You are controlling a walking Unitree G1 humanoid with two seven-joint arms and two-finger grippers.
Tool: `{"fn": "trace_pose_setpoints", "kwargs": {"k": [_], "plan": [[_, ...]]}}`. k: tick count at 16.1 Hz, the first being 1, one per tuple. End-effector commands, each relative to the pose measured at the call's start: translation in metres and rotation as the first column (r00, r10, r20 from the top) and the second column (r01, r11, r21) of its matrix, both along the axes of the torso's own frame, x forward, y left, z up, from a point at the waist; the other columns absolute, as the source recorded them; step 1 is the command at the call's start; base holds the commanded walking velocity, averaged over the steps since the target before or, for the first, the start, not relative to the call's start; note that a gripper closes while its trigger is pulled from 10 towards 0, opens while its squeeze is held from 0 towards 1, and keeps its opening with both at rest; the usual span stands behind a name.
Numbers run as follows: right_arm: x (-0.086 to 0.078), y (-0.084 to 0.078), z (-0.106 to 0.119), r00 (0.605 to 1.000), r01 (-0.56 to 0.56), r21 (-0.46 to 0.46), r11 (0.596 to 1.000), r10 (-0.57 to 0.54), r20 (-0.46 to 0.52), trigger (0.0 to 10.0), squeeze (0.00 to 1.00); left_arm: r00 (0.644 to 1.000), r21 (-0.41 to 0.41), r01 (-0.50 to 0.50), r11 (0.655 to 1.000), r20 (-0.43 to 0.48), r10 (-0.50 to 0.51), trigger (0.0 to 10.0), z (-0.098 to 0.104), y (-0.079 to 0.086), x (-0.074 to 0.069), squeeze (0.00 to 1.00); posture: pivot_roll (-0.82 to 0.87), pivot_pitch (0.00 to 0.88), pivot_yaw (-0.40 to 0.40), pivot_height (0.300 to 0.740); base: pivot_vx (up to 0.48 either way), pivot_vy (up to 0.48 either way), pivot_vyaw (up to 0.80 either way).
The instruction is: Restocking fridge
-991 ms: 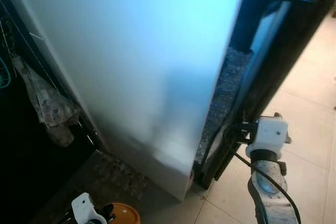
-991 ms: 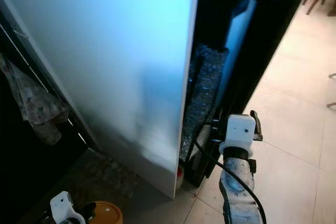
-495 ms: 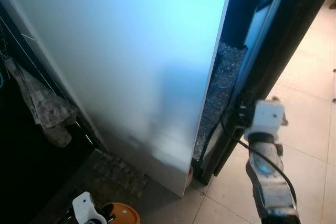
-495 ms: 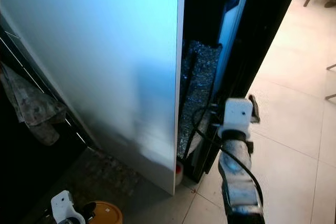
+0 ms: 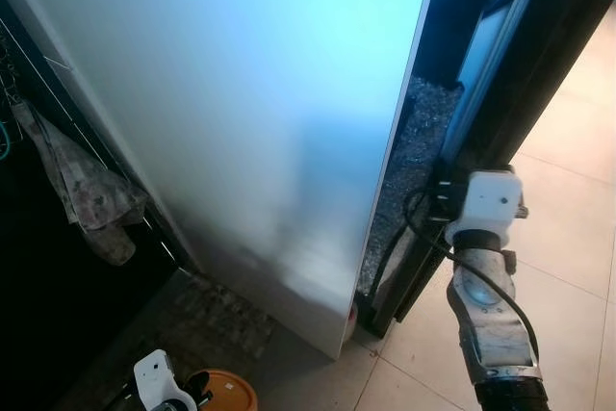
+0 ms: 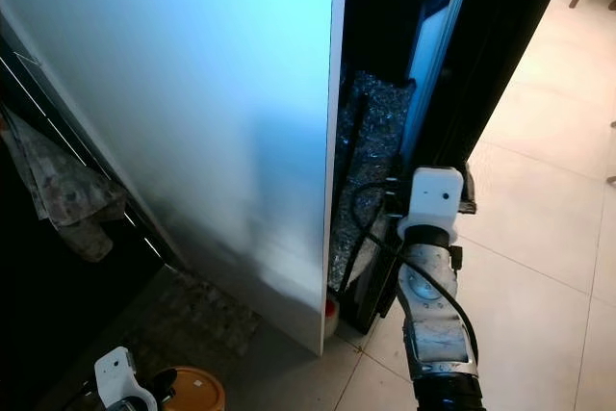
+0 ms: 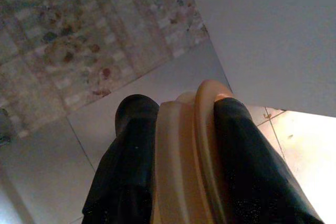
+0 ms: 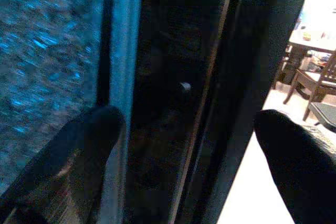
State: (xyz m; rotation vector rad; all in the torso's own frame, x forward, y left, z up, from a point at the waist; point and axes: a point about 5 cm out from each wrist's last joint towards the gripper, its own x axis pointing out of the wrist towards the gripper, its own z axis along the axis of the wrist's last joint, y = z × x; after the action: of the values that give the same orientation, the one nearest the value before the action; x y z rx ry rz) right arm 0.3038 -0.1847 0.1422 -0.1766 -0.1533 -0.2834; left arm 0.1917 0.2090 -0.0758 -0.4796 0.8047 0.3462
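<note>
We clamp our left hand (image 7: 181,156) on the round orange lid (image 7: 194,145) | right hand (image 8: 184,129) spread astride the tall black fridge door's edge (image 8: 231,77)

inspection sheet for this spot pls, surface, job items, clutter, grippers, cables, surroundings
surface: pale tiled floor, with a patterned floral mat by the foot of the fridge.
job's things: tall white fridge side panel; black fridge door ajar with a pale inner edge; orange lidded container held low at the left.
clutter: crumpled cloth hanging on a dark rack at the left.
grippers: left gripper shut on the orange container, near the floor; right gripper open, its fingers either side of the door's edge.
cables: black cable looping along the right arm.
surroundings: wooden chairs and a table in the room beyond.
</note>
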Motion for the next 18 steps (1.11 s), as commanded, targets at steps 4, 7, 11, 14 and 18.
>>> {"fn": "trace_pose_setpoints", "kwargs": {"k": [4,7,11,14,18], "plan": [[-0.002,-0.011,0.002,0.998,0.052,-0.006,0.999,-0.052,0.02,10.0,0.0,0.999,0.002,0.013,1.0,-0.041,-0.013,10.0,-0.005,0.002,-0.009,0.0,-0.15,0.116,0.07,0.74,0.0,0.0,0.0],[-0.014,-0.026,-0.004,0.993,0.116,-0.017,0.993,-0.116,0.004,10.0,0.0,0.999,0.0,0.018,1.0,-0.048,-0.018,10.0,-0.006,0.001,-0.011,0.0,-0.16,0.117,0.07,0.74,0.0,0.0,0.0],[-0.04,-0.06,-0.017,0.967,0.25,-0.061,0.966,-0.253,-0.04,10.0,0.0,0.998,-0.003,0.025,1.0,-0.053,-0.025,10.0,-0.007,-0.001,-0.012,0.0,-0.17,0.114,0.07,0.74,0.0,0.0,0.0],[-0.065,-0.085,-0.031,0.917,0.387,-0.041,0.921,-0.389,-0.089,10.0,0.0,0.998,-0.006,0.032,0.999,-0.054,-0.032,10.0,-0.007,-0.003,-0.011,0.0,-0.17,0.108,0.067,0.74,0.0,0.0,0.0],[-0.108,-0.119,-0.068,0.797,0.575,0.003,0.818,-0.559,-0.231,10.0,0.0,0.998,-0.009,0.036,0.999,-0.053,-0.036,10.0,-0.007,-0.004,-0.011,0.0,-0.18,0.115,0.065,0.74,0.0,0.0,0.0]]}}
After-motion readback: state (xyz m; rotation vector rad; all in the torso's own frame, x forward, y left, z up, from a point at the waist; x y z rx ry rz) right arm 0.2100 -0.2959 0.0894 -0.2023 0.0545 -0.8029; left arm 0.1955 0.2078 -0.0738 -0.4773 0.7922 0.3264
